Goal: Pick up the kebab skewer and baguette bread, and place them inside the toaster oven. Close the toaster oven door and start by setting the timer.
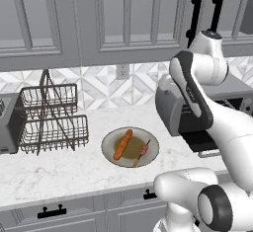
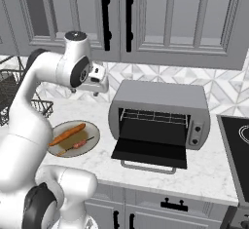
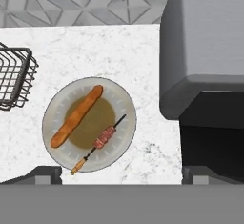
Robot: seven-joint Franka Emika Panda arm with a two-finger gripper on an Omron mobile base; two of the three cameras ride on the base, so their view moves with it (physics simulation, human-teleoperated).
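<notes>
Plate (image 3: 124, 105) on the counter (image 3: 86, 46), near its front edge, carries the baguette (image 3: 76, 116) and the skewer (image 3: 100, 142) side by side, apart, both lying diagonal. Jaws stand wide open, holding nothing, gripper (image 2: 97, 84) high above the counter between plate and oven (image 2: 160, 99). Oven door (image 2: 151, 152) is dropped open flat, stopping short of the counter's front edge. Bare counter lies between plate and oven. Wire rack (image 1: 49, 120) stands left of the plate, apart from it.

On the table (image 1: 59, 169) a plate (image 1: 111, 152) carries the baguette bread (image 1: 123, 144) with the kebab skewer (image 1: 143, 152) just to its right. The toaster oven (image 2: 160, 99) stands right of the plate, its door (image 2: 148, 152) dropped forward; wire baskets (image 1: 52, 120) stand left.
</notes>
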